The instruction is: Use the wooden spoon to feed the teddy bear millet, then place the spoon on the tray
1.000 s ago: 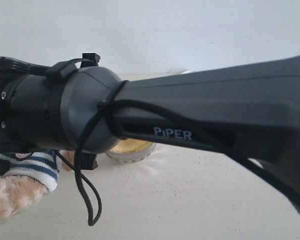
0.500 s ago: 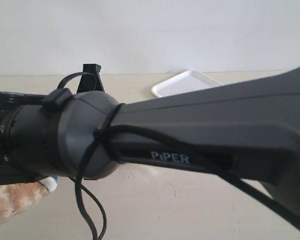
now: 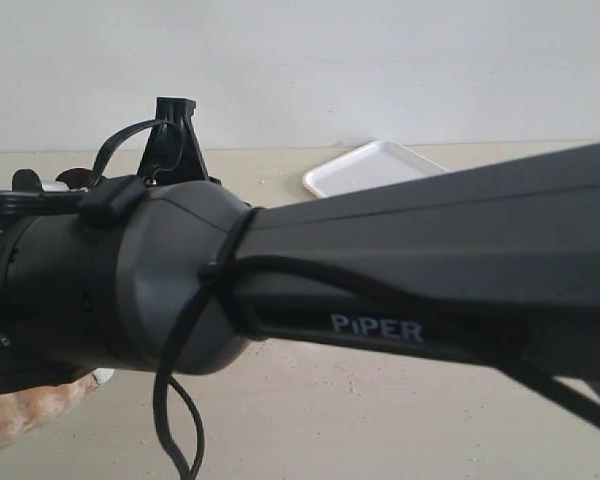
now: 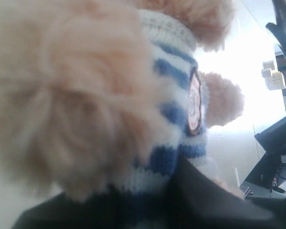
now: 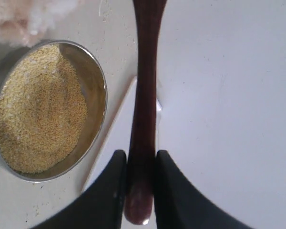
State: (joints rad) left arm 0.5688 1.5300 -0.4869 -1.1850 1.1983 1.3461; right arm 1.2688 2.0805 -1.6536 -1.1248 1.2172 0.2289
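My right gripper (image 5: 140,157) is shut on the handle of the dark reddish-brown wooden spoon (image 5: 145,90), which hangs over the white tray (image 5: 219,95); the spoon's bowl runs out of view. Beside the tray stands a steel bowl (image 5: 97,90) holding the yellow millet (image 5: 40,109). The tray (image 3: 380,165) also shows at the back of the exterior view. The teddy bear (image 4: 86,95) in its navy-and-white shirt, with its badge (image 4: 194,102), fills the left wrist view. My left gripper (image 4: 152,205) is shut on its striped body. A patch of the bear's fur (image 3: 20,410) shows at the lower left of the exterior view.
A thick black arm (image 3: 430,290) marked PiPER crosses the whole exterior view and hides most of the table, the bowl and both grippers. Its black cable (image 3: 175,400) loops down below it. Scattered millet specks lie on the beige tabletop (image 3: 380,420).
The black arm has sunk lower in the exterior view. It now covers the millet bowl and the bear's striped sleeve, and the white tray has come into sight above it.
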